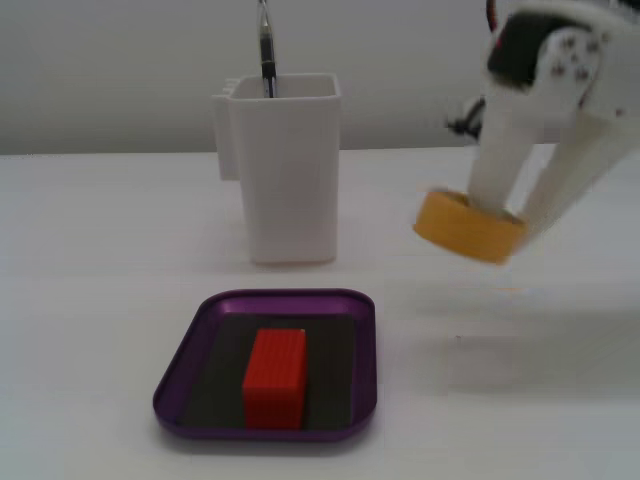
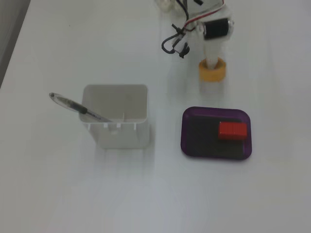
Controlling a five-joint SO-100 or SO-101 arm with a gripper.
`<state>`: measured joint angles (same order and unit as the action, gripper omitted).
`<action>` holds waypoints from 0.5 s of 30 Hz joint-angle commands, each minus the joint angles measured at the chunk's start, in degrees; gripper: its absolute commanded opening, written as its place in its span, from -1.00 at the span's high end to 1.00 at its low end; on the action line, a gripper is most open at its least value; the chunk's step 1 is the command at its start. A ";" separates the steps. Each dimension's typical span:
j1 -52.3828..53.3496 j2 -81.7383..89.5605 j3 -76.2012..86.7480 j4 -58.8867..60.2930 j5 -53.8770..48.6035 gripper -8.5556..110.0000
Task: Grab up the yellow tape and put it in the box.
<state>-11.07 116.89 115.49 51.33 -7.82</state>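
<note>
The yellow tape (image 1: 468, 228) is a yellow-orange roll held in the air, tilted, above the white table to the right of the box. My white gripper (image 1: 505, 213) is shut on the tape, one finger through its hollow centre and one outside the rim. In a fixed view from above, the tape (image 2: 212, 71) hangs under the gripper (image 2: 212, 62), just beyond the far edge of the box. The box (image 1: 215, 311) is a shallow purple tray with a dark bottom; it also shows from above (image 2: 194, 131). A red block (image 1: 275, 377) lies inside it.
A tall white plastic container (image 1: 285, 170) with a pen (image 1: 266, 50) stands behind the box on the left; from above the container (image 2: 115, 116) is left of the box. Black cables (image 2: 175, 43) hang by the arm.
</note>
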 commanded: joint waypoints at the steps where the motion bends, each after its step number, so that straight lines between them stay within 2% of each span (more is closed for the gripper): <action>1: 0.18 1.93 -11.60 0.26 -1.32 0.87; 15: 0.88 -28.48 -30.67 0.35 -1.93 0.87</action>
<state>-10.46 90.97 90.35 51.77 -9.58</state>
